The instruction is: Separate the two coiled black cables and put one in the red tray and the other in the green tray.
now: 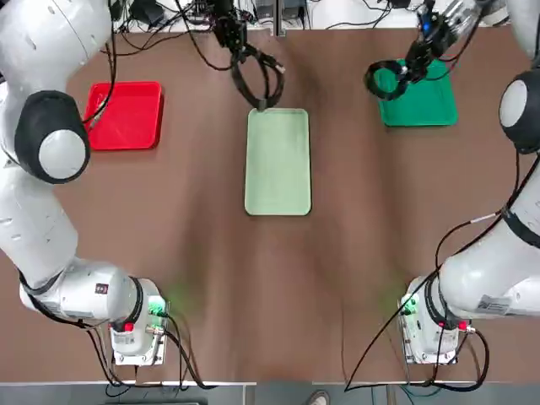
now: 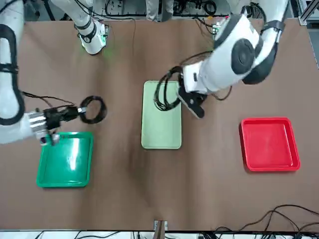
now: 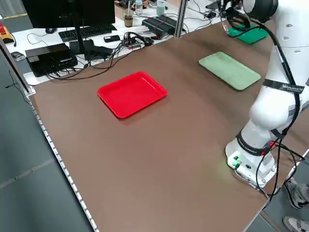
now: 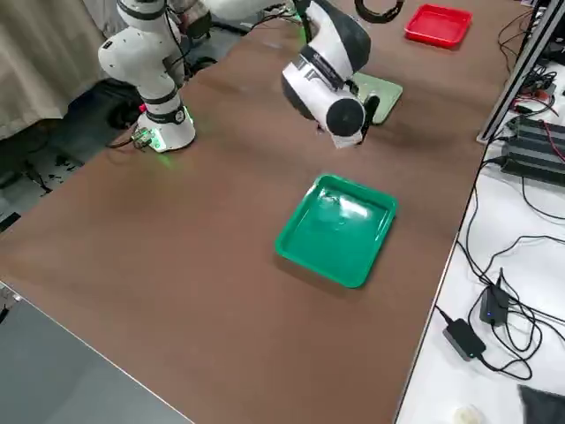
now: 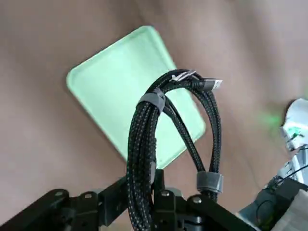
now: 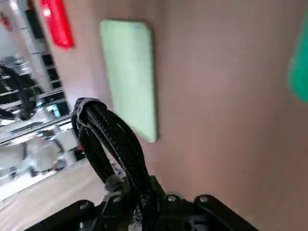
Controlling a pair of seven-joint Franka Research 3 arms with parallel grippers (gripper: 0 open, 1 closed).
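Your left gripper is clenched on one coiled black cable, held above the far end of the pale mint-green tray, which lies in the middle of the table, between the two square trays. Your right gripper is clenched on the other coiled black cable, up by the green tray; you have one coil in each grip, well apart from each other. The red tray lies on the left arm's side, and in the top view a dark arm cable crosses its outer edge. Watch the loose arm cables looping down beside the right arm's base. Beyond the far table edge you have a white desk with a monitor, a keyboard, a cup and a black box, plus tangled cords and two power adapters. A person's shoes show at the corner of the left side view. From overhead, the right gripper and its coil hide part of the green tray. The right side view cuts a coil off at its top edge. In the right wrist view the coil covers the fingertips, so the exact contact is hard for you to make out, and only slivers of the red and green trays show.
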